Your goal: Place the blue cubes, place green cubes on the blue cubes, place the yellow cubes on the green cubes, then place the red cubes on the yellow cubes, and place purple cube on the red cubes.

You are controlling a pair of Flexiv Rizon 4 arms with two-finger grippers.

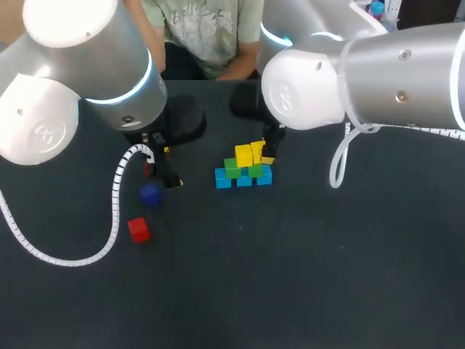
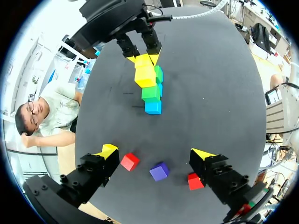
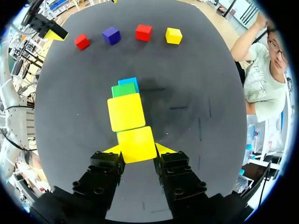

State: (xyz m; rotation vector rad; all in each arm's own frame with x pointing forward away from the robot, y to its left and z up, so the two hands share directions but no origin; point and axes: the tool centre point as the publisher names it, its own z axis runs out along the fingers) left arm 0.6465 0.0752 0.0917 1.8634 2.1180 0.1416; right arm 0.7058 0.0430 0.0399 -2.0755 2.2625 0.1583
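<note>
A row of blue cubes (image 1: 244, 179) lies mid-table with green cubes (image 1: 232, 168) on top. One yellow cube (image 1: 243, 155) sits on the green. My right gripper (image 3: 137, 149) is shut on a second yellow cube (image 3: 136, 143), held level with and beside the first (image 3: 125, 112); whether it rests on green I cannot tell. My left gripper (image 2: 155, 152) hangs open over a purple cube (image 2: 160, 171), between two red cubes (image 2: 130, 161) (image 2: 195, 181). From the head view the purple cube (image 1: 150, 193) and one red cube (image 1: 138, 229) show.
A white coiled cable (image 1: 116, 211) from my left arm droops over the table to the left of the red cube. The dark tabletop (image 1: 305, 276) stretches bare in front of the stack and to its right.
</note>
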